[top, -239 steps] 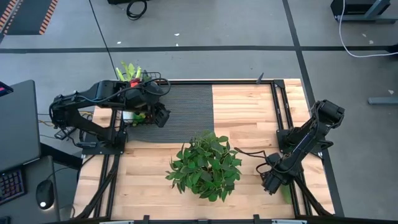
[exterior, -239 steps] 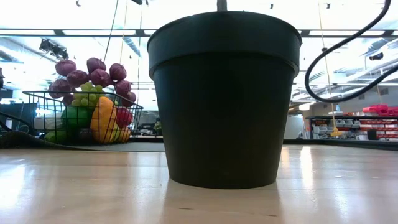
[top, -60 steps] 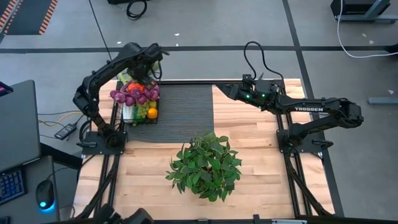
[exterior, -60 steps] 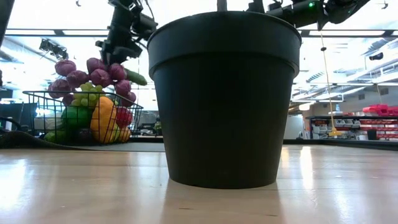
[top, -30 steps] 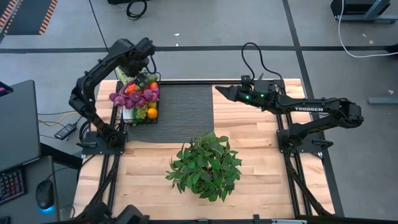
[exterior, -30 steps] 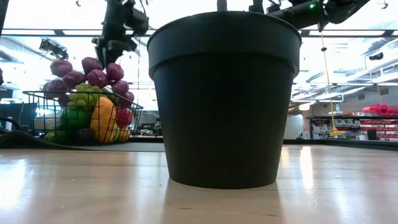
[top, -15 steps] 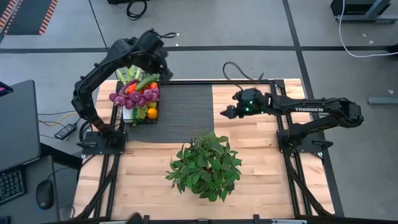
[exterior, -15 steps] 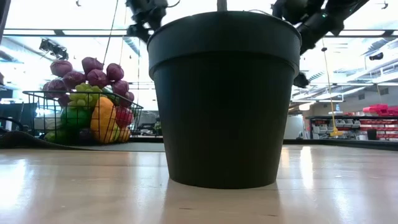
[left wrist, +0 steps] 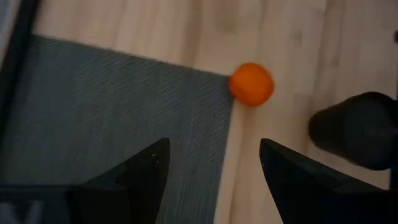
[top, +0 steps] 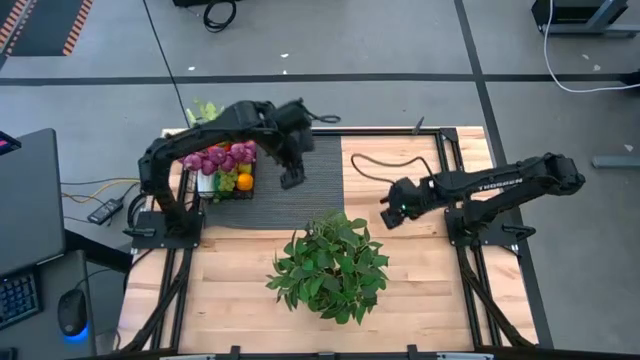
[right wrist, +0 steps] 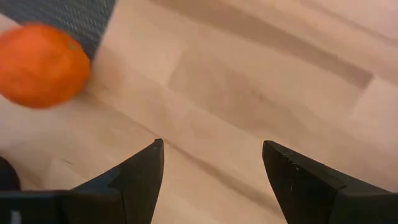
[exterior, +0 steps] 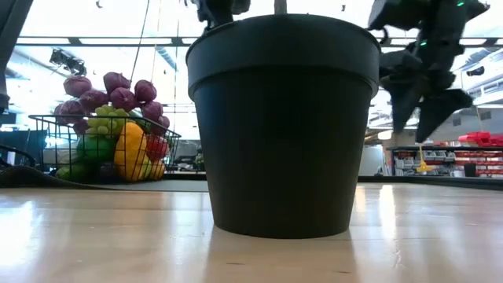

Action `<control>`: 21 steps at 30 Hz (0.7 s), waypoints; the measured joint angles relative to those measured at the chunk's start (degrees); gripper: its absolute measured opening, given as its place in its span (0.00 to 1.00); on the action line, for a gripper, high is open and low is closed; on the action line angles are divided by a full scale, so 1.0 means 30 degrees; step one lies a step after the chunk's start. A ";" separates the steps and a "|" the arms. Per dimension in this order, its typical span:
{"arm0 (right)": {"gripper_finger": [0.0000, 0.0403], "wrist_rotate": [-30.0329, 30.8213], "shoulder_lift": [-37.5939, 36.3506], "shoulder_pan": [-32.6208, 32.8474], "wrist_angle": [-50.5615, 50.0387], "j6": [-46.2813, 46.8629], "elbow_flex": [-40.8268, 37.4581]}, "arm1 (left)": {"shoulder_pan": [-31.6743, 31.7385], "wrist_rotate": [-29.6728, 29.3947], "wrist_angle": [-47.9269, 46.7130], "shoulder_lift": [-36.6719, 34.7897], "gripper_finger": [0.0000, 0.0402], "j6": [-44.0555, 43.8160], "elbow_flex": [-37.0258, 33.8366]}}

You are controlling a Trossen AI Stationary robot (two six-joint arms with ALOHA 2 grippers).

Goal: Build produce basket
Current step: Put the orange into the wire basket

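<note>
The black wire basket (top: 214, 176) stands on the left end of the dark ribbed mat (top: 310, 160), heaped with produce: purple bulbs (exterior: 118, 90), green grapes, a yellow pepper (exterior: 130, 149). One orange (left wrist: 251, 84) lies loose on the wood at the mat's corner; it also shows in the right wrist view (right wrist: 40, 65). My left gripper (top: 292, 178) hangs open over the mat, right of the basket. My right gripper (top: 386, 216) is open and low over the wood, right of the plant's top; the orange lies ahead of its fingers (right wrist: 211, 155).
A big leafy plant (top: 330, 265) in a black pot (exterior: 283, 126) stands at the table's middle near side and hides the mat's near right corner from above. Bare wood (top: 420, 290) lies to its right and left. Celery tops (top: 204, 110) stick out behind the basket.
My left gripper has swung from above the basket's far side toward the table's right and near edge, out over the mat. My right gripper has come from the mat's far right corner toward the near edge and down, close to the plant. The basket has stayed put.
</note>
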 joint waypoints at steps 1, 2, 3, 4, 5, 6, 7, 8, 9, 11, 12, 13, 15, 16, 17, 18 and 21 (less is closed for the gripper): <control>0.68 0.0296 0.0000 0.0626 -0.0267 0.0598 0.0000 | -0.0248 0.0168 0.0316 0.0279 0.64 -0.0039 0.0005; 0.68 0.0519 0.0000 0.1251 -0.0584 0.1222 0.0000 | -0.0459 0.0221 0.0567 0.0561 0.64 -0.0037 -0.0002; 0.68 0.0773 0.0000 0.1867 -0.1002 0.1930 0.0000 | -0.0649 0.0221 0.0825 0.0845 0.64 -0.0024 -0.0002; 0.68 0.1045 -0.0020 0.2504 -0.1434 0.2810 0.0000 | -0.0828 0.0234 0.1080 0.1169 0.64 -0.0045 -0.0002; 0.68 0.1376 -0.0073 0.3204 -0.1834 0.3859 0.0000 | -0.0985 0.0281 0.1286 0.1486 0.64 -0.0053 -0.0002; 0.68 0.1724 -0.0158 0.3921 -0.2163 0.4950 0.0000 | -0.1130 0.0357 0.1401 0.1814 0.64 -0.0053 -0.0002; 0.68 0.2095 -0.0282 0.4642 -0.2437 0.6057 0.0000 | -0.1274 0.0442 0.1552 0.2157 0.64 -0.0035 -0.0002; 0.68 0.2428 -0.0419 0.5380 -0.2694 0.7206 0.0000 | -0.1397 0.0551 0.1792 0.2469 0.64 -0.0024 -0.0010; 0.68 0.2712 -0.0576 0.6100 -0.2934 0.8191 0.0000 | -0.1519 0.0663 0.2020 0.2764 0.64 0.0012 -0.0010; 0.68 0.3099 -0.0872 0.7538 -0.3411 1.0114 0.0000 | -0.1745 0.1005 0.2464 0.3291 0.64 0.0518 -0.0010; 0.68 0.3233 -0.1034 0.8226 -0.3657 1.0936 0.0000 | -0.1858 0.1360 0.2872 0.3527 0.64 0.0764 -0.0017; 0.68 0.3328 -0.1192 0.8944 -0.3924 1.1765 0.0000 | -0.1961 0.1695 0.3351 0.3681 0.64 0.1110 -0.0017; 0.68 0.3369 -0.1448 1.0244 -0.4429 1.3397 0.0000 | -0.2252 0.2281 0.4116 0.3882 0.64 0.1694 -0.0024; 0.68 0.3388 -0.1543 1.0866 -0.4732 1.4248 0.0000 | -0.2396 0.2414 0.4603 0.3911 0.64 0.1970 -0.0024; 0.68 0.3483 -0.1622 1.1473 -0.5005 1.5084 0.0000 | -0.2557 0.2540 0.4872 0.3929 0.64 0.2219 -0.0024; 0.68 0.3699 -0.1669 1.2067 -0.5191 1.5956 0.0000 | -0.2739 0.2574 0.4970 0.3929 0.64 0.2560 -0.0024; 0.68 0.4674 -0.1674 1.3746 -0.5470 1.8488 0.0000 | -0.3237 0.2606 0.5368 0.4090 0.64 0.3236 0.0005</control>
